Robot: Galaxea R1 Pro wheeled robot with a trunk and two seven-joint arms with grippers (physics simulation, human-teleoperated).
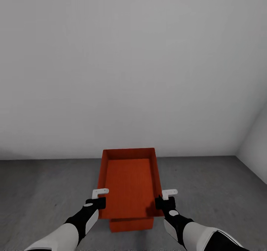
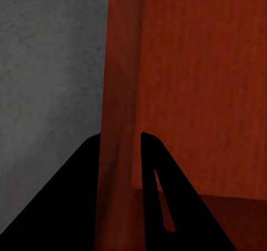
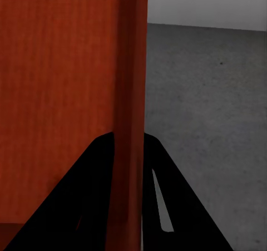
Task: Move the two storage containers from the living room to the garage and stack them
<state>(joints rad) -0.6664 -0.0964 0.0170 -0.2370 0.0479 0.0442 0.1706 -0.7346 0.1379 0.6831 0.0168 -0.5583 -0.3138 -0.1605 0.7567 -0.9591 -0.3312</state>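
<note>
Head view: two orange-red storage containers are present. The upper container is held over the dark grey concrete floor, in front of a white wall. The lower container shows beneath its near end; contact between the two cannot be determined. Two grippers are present. The left gripper is at the upper container's left wall, the right gripper at its right wall. Each wrist view shows the wall edge between two dark fingers, clamped closely on it.
</note>
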